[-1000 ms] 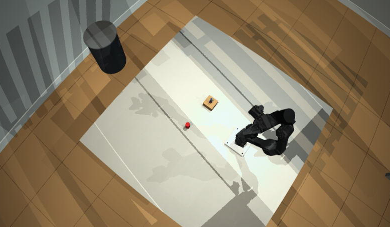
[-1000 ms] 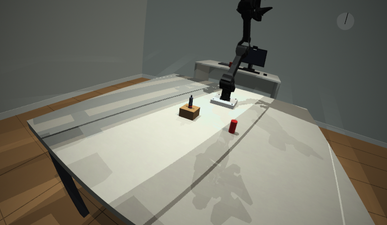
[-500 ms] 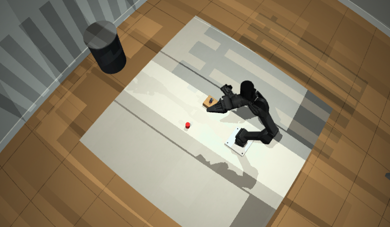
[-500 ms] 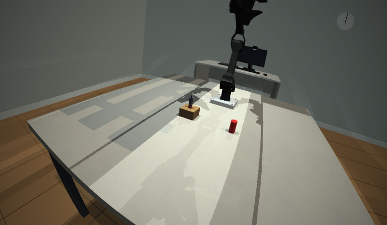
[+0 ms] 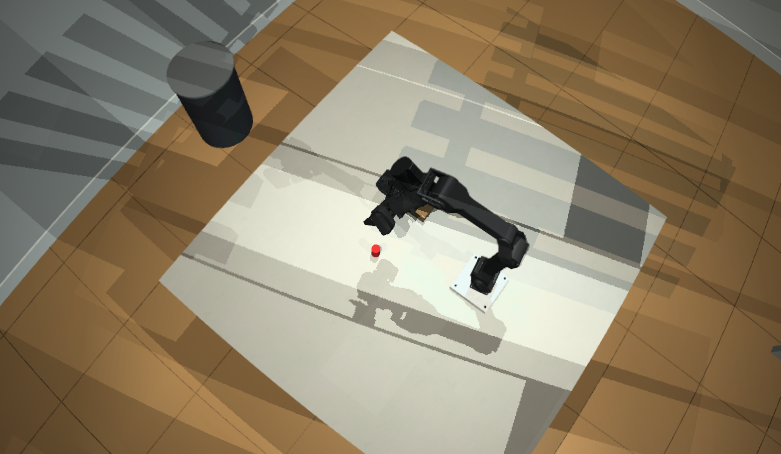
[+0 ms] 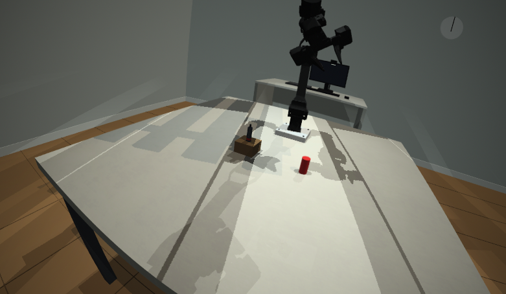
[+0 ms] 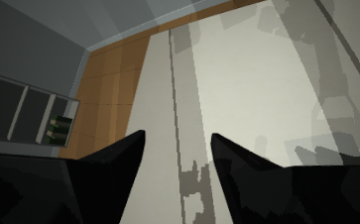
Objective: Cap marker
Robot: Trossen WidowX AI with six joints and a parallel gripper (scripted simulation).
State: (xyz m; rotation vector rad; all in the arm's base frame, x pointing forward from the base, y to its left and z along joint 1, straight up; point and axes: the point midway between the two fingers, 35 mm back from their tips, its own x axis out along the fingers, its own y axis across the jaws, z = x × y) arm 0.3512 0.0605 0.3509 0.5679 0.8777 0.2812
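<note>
The red cap (image 5: pixel 375 249) (image 6: pixel 304 164) stands upright and loose on the white table (image 5: pixel 325 366) (image 6: pixel 137 190) (image 7: pixel 239 89). The dark marker (image 6: pixel 249 133) stands upright in the brown holder block (image 6: pixel 247 146), to the left of the cap. In the top view the arm covers most of the block (image 5: pixel 418 216) and hides the marker. My gripper (image 5: pixel 372 221) (image 6: pixel 331 63) (image 7: pixel 178 137) is open and empty, high above the table, with only bare table between its fingers in the wrist view. The cap and the marker do not show in the wrist view.
The arm's white base plate (image 5: pixel 466 288) (image 6: pixel 295 134) sits behind the block and cap. A dark cylindrical bin (image 5: pixel 212 95) stands on the floor beyond the table. A desk (image 6: pixel 351 101) with a monitor (image 6: pixel 329 74) stands at the back wall. A shelf (image 7: pixel 31 116) shows on the wall.
</note>
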